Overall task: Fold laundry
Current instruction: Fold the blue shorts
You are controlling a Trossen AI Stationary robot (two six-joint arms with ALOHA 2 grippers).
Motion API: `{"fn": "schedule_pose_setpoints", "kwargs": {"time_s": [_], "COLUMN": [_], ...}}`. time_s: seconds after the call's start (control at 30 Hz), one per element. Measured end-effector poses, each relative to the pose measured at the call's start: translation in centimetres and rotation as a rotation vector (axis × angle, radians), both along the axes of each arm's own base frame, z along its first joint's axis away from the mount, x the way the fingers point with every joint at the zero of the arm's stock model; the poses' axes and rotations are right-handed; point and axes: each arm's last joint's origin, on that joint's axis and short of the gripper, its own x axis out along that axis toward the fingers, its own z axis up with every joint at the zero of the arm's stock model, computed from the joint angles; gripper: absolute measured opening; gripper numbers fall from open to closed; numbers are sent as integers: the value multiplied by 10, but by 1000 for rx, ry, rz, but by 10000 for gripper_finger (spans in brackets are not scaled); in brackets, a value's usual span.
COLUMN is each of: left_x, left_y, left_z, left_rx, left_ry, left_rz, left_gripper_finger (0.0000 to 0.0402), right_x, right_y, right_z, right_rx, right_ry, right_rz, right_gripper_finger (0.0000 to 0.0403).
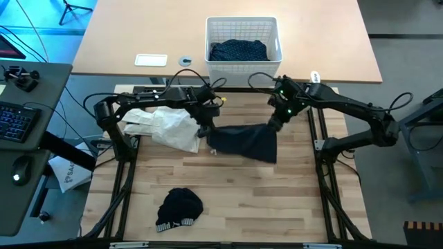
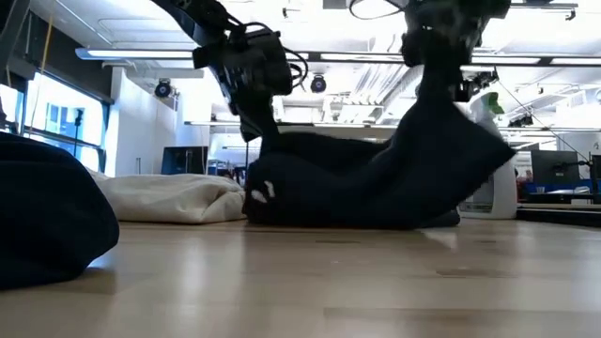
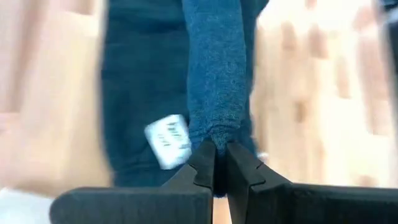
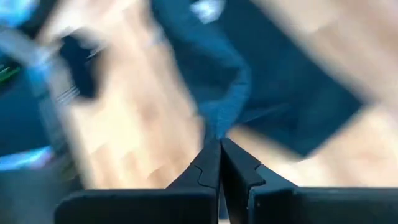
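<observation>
A dark navy garment (image 1: 242, 142) stretches between my two grippers at the table's middle. Its lower part lies on the wood (image 2: 357, 218). My left gripper (image 1: 205, 131) is shut on its left end, close to a small white label (image 3: 169, 142). At the garment's right end my right gripper (image 1: 275, 124) is shut too and stands higher. A cream garment (image 1: 166, 126) lies crumpled to the left of my left gripper. A black piece with white lettering (image 1: 178, 207) lies near the front edge. My left gripper pinches a bunched ridge of the navy cloth (image 3: 214, 127) between its two fingertips, slanting down from the table's left. Several layers look gathered there. The cloth runs down from the fingers onto the table. My right gripper pinches a narrow bunch of the navy cloth (image 4: 224, 118) at its fingertips, slanting down from the right. That end is drawn up into a peak (image 2: 434, 94), and the rest slopes down to the table.
A white lattice basket (image 1: 275, 43) with a navy dotted garment (image 1: 238, 50) inside stands on the far table beyond the work area. A white spray bottle (image 2: 488, 178) stands at the right. Bare wood lies between the held garment and the black piece.
</observation>
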Motion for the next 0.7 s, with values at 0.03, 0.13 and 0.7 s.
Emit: {"fn": "schedule_pose_setpoints", "kwargs": {"time_s": [0.03, 0.13, 0.7], "left_x": [1, 0, -5], "left_y": [1, 7, 9], "left_z": [-2, -11, -31], "left_rx": [27, 43, 125], "left_ry": [11, 62, 282], "left_rz": [14, 42, 179], "left_gripper_finger": [1, 1, 1], "right_x": [0, 0, 23], "right_y": [-3, -10, -45], "right_z": [-1, -1, -27], "right_rx": [-51, -190, -373], "right_ry": [20, 72, 130], "right_rz": [-37, -137, -110], "right_gripper_finger": [0, 0, 0]}}
